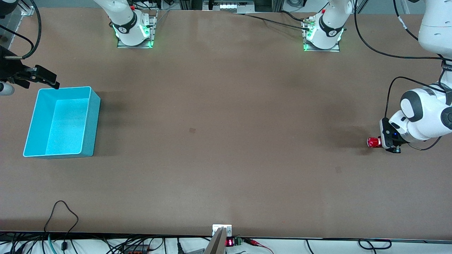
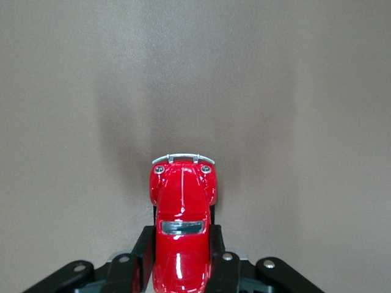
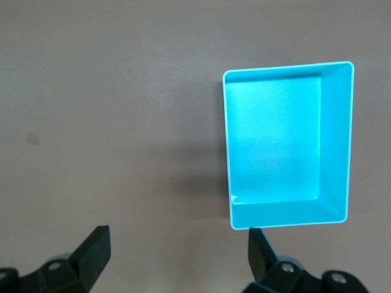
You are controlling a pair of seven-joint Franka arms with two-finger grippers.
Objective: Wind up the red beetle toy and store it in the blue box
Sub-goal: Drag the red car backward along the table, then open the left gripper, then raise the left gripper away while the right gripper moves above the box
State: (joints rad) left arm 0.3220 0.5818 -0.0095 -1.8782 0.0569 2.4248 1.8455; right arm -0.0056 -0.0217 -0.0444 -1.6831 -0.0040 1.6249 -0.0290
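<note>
The red beetle toy [image 1: 373, 142] is at the left arm's end of the table, low against the tabletop. My left gripper [image 1: 380, 142] is opening around it, and in the left wrist view its black fingers [image 2: 217, 247] are on both sides of the red beetle toy [image 2: 182, 207], whose silvery bumper points away from the hand. The blue box [image 1: 90, 123] stands open and empty at the right arm's end. My right gripper [image 1: 39, 79] hovers open beside the box's corner farthest from the front camera. In the right wrist view the right gripper [image 3: 177, 239] holds nothing, with the blue box [image 3: 336, 140] off to one side.
The brown table stretches bare between the toy and the box. Both arm bases [image 1: 134, 30] stand along the table's edge farthest from the front camera. Cables [image 1: 61, 218] trail over the nearest edge.
</note>
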